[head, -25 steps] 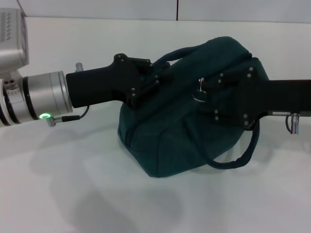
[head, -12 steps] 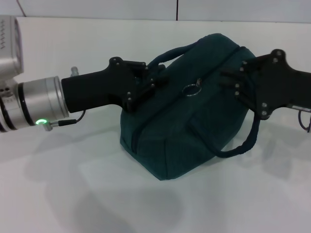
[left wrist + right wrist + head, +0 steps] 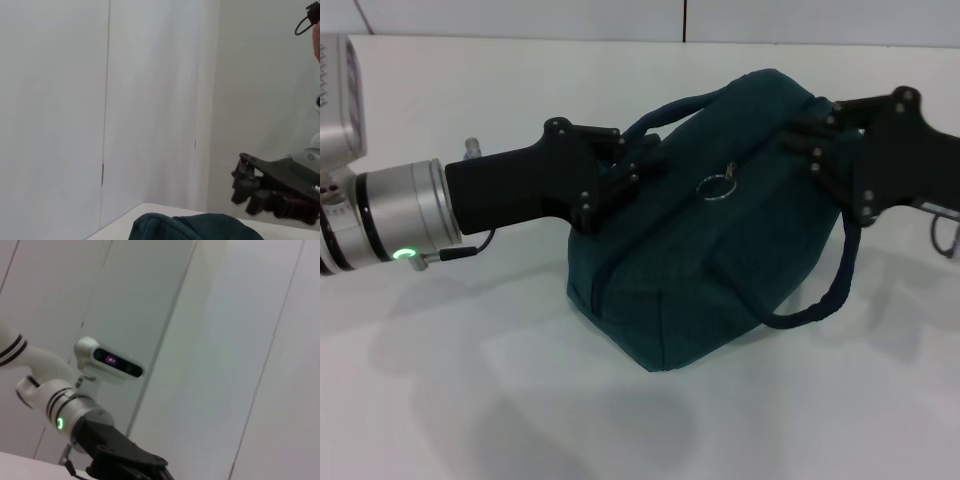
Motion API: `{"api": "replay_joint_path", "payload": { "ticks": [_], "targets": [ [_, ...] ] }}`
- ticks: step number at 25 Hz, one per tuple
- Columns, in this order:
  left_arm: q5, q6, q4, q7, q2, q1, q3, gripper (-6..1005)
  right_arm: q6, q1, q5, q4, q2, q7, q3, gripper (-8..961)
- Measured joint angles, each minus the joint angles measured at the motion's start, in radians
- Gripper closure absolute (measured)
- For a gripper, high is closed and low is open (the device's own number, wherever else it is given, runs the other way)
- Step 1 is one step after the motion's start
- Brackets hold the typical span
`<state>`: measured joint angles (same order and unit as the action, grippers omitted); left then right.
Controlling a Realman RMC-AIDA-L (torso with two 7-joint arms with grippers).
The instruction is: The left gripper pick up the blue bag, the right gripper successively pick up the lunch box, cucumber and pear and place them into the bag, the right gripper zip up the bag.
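Head view: blue bag [image 3: 720,260] on counter [image 3: 470,400] is gripped at one handle by left pincer [image 3: 638,160], closed on it. Zipper looks partly shut; right pincer [image 3: 805,140] beside bag end, state unclear. Task judged not yet finished.

left gripper [image 3: 638,160]: matte black angular claw, small silver screw heads along its plates
left wrist: silver cylinder at the head view's left edge, black bands, green glowing ring, thin black cable beneath
left arm, upper left corner: pale grey housing with perforations
right gripper [image 3: 812,142]: black claw, silver screws, looped thin cable at the right edge
head, right wrist view: white, dark camera strip
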<state>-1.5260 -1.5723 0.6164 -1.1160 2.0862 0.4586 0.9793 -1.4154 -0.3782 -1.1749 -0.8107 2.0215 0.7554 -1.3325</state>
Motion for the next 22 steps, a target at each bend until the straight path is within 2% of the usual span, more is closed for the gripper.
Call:
{"api": "replay_joint_path", "payload": {
  "ticks": [7,14,17,22],
  "targets": [
    [0.001,0.000,-0.015,0.009,0.000,0.005,0.001,884,0.054,-0.027,-0.009,0.027,-0.001,-0.032,-0.085,855],
    [-0.010,0.001,-0.024,0.011,-0.001,0.010,0.001,883,0.044,0.003,-0.047,0.004,-0.006,-0.048,-0.102,853],
    [-0.011,0.002,-0.025,0.011,-0.001,0.011,0.001,883,0.056,0.015,-0.070,-0.014,-0.005,-0.051,-0.108,823],
    [-0.011,0.002,-0.025,0.012,-0.001,0.012,0.001,883,0.096,0.009,-0.076,-0.020,-0.003,-0.046,-0.149,650]
  ]
}}
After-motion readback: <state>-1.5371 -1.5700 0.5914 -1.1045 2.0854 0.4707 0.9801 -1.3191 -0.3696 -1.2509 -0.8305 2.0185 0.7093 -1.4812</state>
